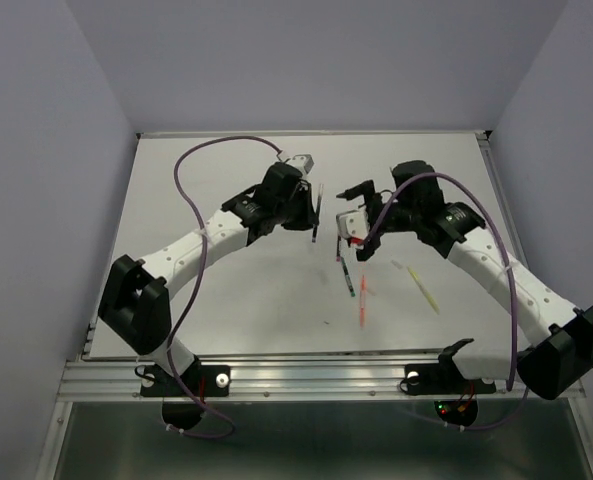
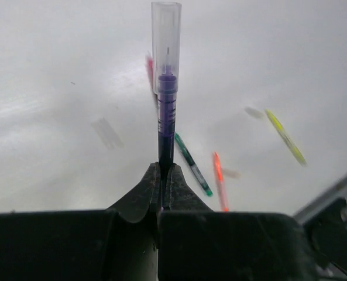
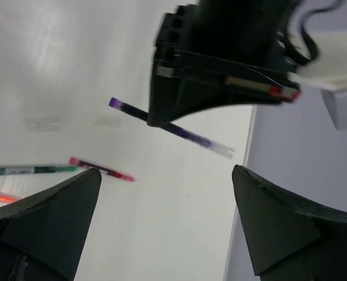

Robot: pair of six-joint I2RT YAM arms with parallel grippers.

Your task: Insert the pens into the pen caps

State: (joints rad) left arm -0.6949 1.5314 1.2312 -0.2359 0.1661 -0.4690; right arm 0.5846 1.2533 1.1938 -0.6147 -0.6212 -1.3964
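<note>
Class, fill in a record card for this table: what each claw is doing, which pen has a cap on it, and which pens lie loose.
Left claw: shut on the dark blue pen, gripped around its middle
Clear cap: over that pen's tip
Right claw: open, holding nothing
Lying on the table: green pen, orange pen, yellow pen, dark red pen
Loose caps: pale blurs near the pens, too faint to count
</note>
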